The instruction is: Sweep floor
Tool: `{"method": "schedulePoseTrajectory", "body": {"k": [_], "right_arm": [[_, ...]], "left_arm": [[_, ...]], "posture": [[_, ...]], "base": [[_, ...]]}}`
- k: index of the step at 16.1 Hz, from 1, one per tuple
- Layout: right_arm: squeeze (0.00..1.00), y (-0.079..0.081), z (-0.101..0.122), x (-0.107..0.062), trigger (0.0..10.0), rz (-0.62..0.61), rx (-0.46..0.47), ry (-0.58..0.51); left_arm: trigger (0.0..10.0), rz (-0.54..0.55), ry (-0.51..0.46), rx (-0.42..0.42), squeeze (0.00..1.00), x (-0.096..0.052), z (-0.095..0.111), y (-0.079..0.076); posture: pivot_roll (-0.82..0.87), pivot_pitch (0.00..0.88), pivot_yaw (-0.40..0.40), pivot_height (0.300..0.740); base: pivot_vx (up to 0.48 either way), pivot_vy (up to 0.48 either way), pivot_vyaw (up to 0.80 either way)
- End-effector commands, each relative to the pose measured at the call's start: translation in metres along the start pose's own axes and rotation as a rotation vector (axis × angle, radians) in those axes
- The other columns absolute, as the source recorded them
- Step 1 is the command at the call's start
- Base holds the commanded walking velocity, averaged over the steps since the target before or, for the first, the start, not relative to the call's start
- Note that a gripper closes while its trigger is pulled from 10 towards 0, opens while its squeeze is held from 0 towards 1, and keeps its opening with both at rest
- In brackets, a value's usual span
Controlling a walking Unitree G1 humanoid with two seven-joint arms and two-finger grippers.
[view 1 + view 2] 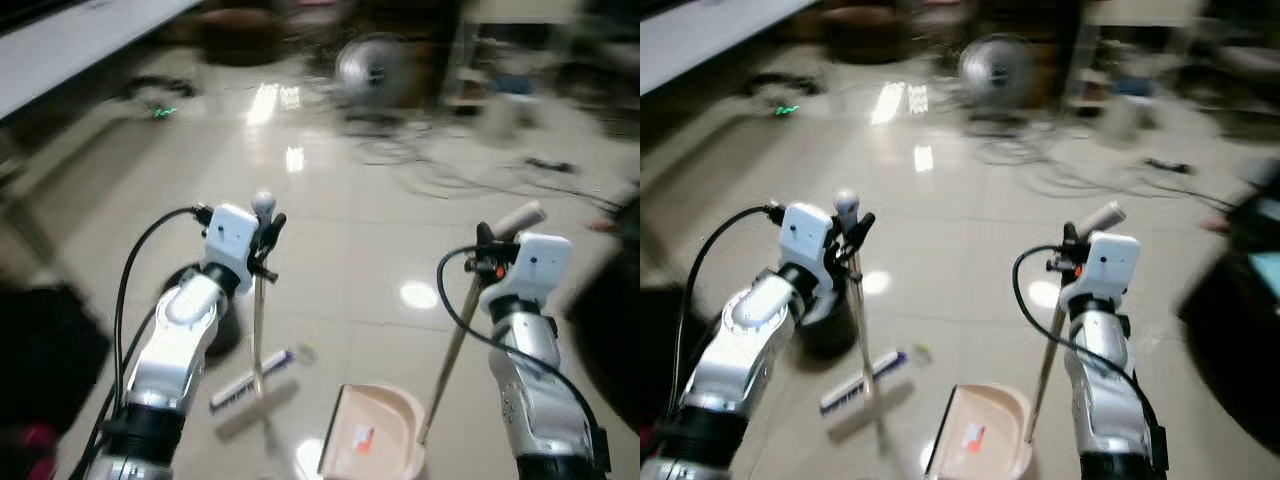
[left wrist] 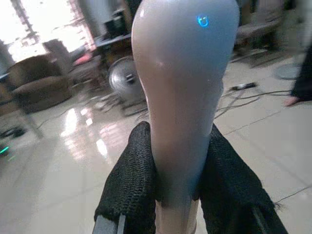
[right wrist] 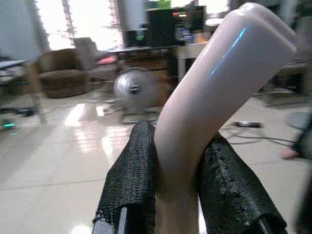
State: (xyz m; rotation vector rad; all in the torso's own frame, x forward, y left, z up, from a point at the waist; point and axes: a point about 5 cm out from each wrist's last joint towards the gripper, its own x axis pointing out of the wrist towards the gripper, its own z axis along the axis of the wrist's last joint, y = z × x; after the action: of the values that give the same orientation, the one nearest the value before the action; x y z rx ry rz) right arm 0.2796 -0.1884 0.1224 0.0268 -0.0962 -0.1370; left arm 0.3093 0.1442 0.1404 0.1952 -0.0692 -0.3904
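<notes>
My left gripper (image 1: 267,240) is shut on the top of a broom handle (image 1: 259,330); its black fingers (image 2: 131,180) clamp the grey knob (image 2: 183,87). The broom head (image 1: 250,388) rests on the shiny tile floor below. My right gripper (image 1: 487,255) is shut on the pale handle of a dustpan (image 1: 455,345), with the fingers (image 3: 134,180) squeezing the bent grip (image 3: 209,92). The beige dustpan (image 1: 372,432) sits on the floor just right of the broom head. A small scrap (image 1: 306,351) lies on the tiles beside the brush.
A silver fan (image 1: 372,68) stands on the floor ahead, with loose cables (image 1: 440,170) trailing to the right. A brown sofa (image 2: 36,87) is at the back left. A dark round object (image 1: 825,335) sits under my left arm. A dark shape (image 1: 620,290) stands at the right edge.
</notes>
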Motion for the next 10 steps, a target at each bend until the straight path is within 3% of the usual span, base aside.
{"method": "schedulePoseTrajectory", "body": {"k": [1, 10], "right_arm": [[0.0, 0.0014, 0.0123, 0.0035, 10.0, 0.009, -0.007, -0.048], [0.0, 0.0062, 0.0136, 0.0059, 10.0, 0.053, -0.017, -0.045]], "left_arm": [[10.0, 0.011, -0.056, 0.021, 0.0, 0.0042, 0.0111, 0.0032], [10.0, 0.044, -0.06, 0.025, 0.0, 0.0012, 0.0081, 0.005]], "posture": [[0.03, 0.0, 0.045, 0.74], [0.03, 0.0, 0.03, 0.74]], "base": [[0.364, 0.0, 0.0], [0.371, 0.0, 0.0]]}}
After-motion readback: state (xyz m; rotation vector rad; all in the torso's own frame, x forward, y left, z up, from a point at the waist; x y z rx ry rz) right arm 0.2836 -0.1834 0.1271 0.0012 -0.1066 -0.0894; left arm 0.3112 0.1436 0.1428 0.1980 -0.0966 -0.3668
